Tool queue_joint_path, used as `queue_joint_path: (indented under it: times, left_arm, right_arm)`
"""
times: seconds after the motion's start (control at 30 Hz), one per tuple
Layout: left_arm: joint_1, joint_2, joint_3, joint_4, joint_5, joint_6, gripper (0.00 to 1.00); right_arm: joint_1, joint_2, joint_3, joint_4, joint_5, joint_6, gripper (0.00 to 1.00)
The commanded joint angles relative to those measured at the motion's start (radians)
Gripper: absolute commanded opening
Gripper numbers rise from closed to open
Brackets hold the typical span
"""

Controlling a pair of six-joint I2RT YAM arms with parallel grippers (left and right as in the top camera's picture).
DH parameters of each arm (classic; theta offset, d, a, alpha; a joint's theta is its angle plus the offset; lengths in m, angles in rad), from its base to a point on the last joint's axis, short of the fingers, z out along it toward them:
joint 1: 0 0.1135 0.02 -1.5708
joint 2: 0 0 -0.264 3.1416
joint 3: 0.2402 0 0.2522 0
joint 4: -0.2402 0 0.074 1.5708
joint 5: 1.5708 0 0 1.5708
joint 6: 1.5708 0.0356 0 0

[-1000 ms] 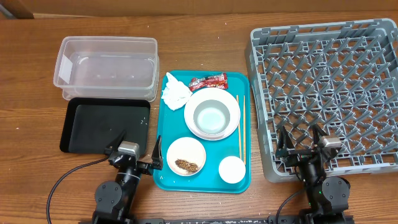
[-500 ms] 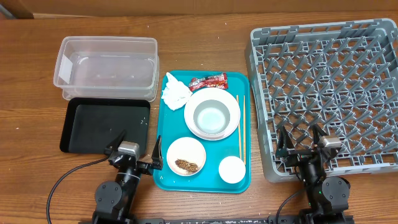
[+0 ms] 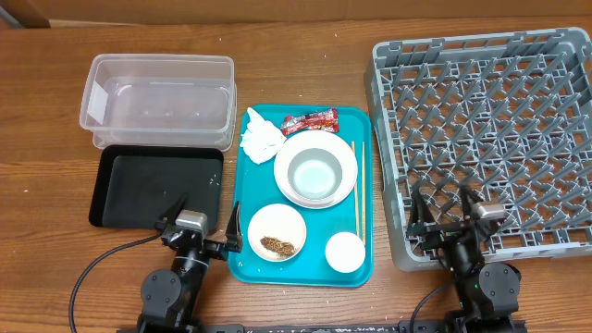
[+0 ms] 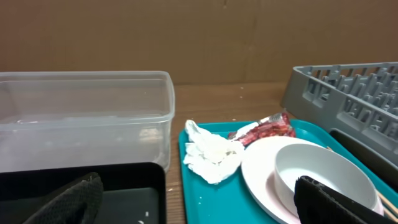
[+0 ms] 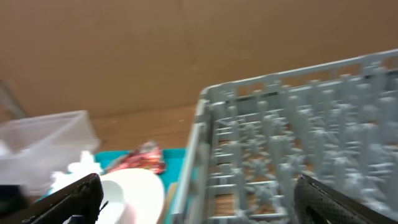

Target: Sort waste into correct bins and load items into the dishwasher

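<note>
Red wrapper (image 3: 310, 121) on teal tray (image 3: 310, 274) mid-bench, print unreadable, rack (image 3: 481, 129) at right edge, left gripper (image 3: 203, 215) and right gripper (image 3: 442, 208) spread wide, empty

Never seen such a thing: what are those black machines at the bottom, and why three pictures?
Two robot arms, each ending in a two-finger claw: the left gripper and right gripper, both open, holding nothing. One camera looks down at the table; the others ride on the wrists, so the dark shapes in their lower corners are fingers. The teal tray carries a napkin, red wrapper, bowls, cup and chopsticks. Beside it: a clear tub, black tray and grey dish rack.
</note>
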Motion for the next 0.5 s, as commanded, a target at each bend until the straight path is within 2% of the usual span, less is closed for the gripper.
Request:
queue_joint_path:
  times: [0.0, 0.1, 0.2, 0.33, 0.47]
  left_arm:
    - [0.002, -0.009, -0.006, 0.006, 0.101, -0.09, 1.0]
    - [-0.006, -0.009, -0.006, 0.018, 0.169, -0.338, 1.0]
    - [-0.006, -0.009, -0.004, 0.09, 0.205, -0.439, 1.0]
    - [-0.006, -0.009, 0.025, 0.276, 0.24, -0.46, 1.0]
    - [-0.002, 0.002, 0.164, 0.238, 0.237, -0.423, 1.0]
  right_arm:
    - [-0.002, -0.007, -0.01, 0.021, -0.143, 0.145, 1.0]
    - [-0.002, -0.007, -0.01, 0.023, -0.187, 0.204, 1.0]
    - [-0.002, -0.007, -0.003, 0.03, -0.271, 0.206, 1.0]
    - [-0.002, 0.002, 0.062, 0.023, -0.309, 0.205, 1.0]
    - [-0.002, 0.06, 0.206, -0.046, -0.312, 0.205, 1.0]
